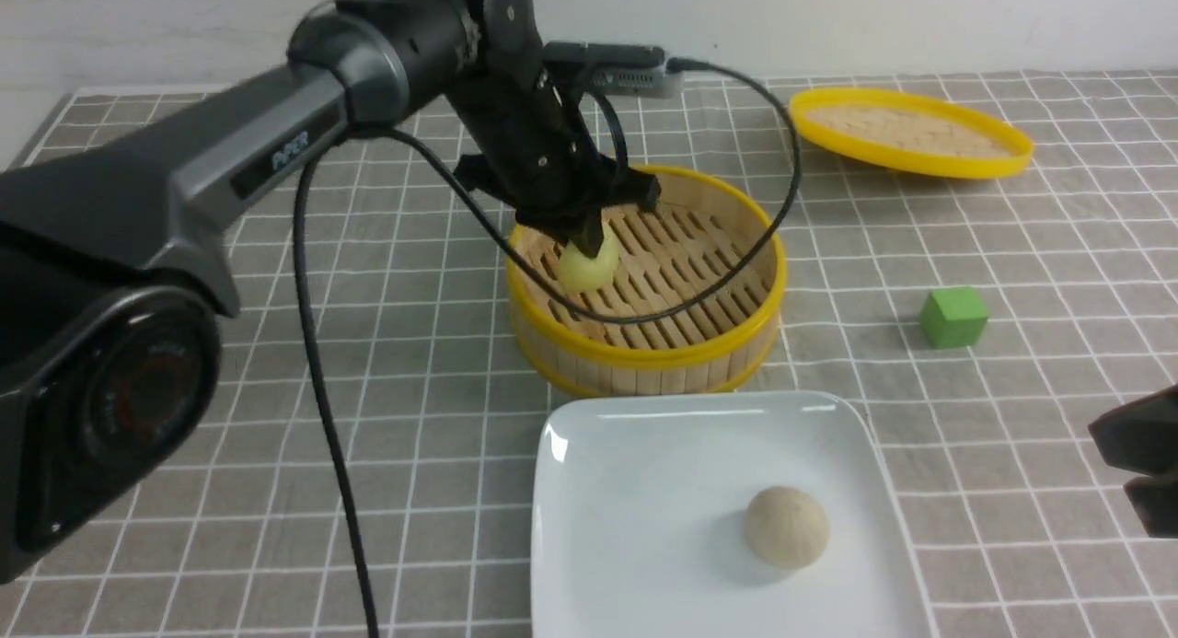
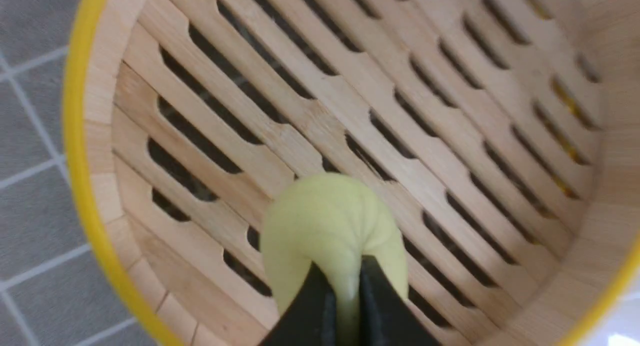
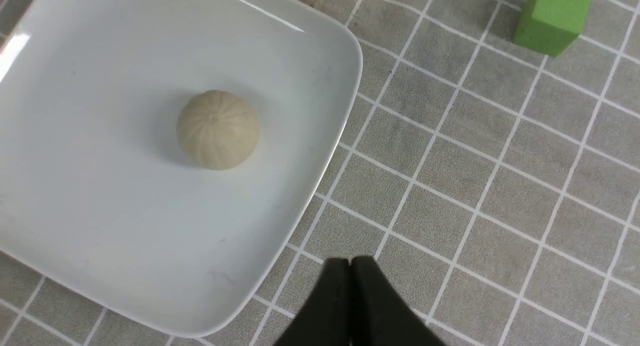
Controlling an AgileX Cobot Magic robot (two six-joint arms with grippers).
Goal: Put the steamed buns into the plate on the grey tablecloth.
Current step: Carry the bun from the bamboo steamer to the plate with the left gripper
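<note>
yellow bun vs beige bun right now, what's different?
Colour: the yellow bun is pale yellow, the beige bun off-white. Place: the yellow bun is inside the steamer, the beige bun on the plate. State: the left gripper is shut on the yellow bun, pinching it; the beige bun lies free. Both are small, round and pleated.

A: Front view?
B: Set between the arms, faces forward and down over the grey grid-lined fabric tablecloth (image 1: pixel 1012 251); wide shot.
A: Left wrist?
B: Very near, looks past the left gripper (image 2: pixel 344 281) into the round yellow-rimmed bamboo steamer (image 2: pixel 75 136). Front view shares that steamer.
A: Right wrist?
B: Farther off, looks down past the right gripper (image 3: pixel 350 268) at the glossy white rounded-square plate (image 3: pixel 100 226) and small green cube (image 3: pixel 552 19); front view shares both.
</note>
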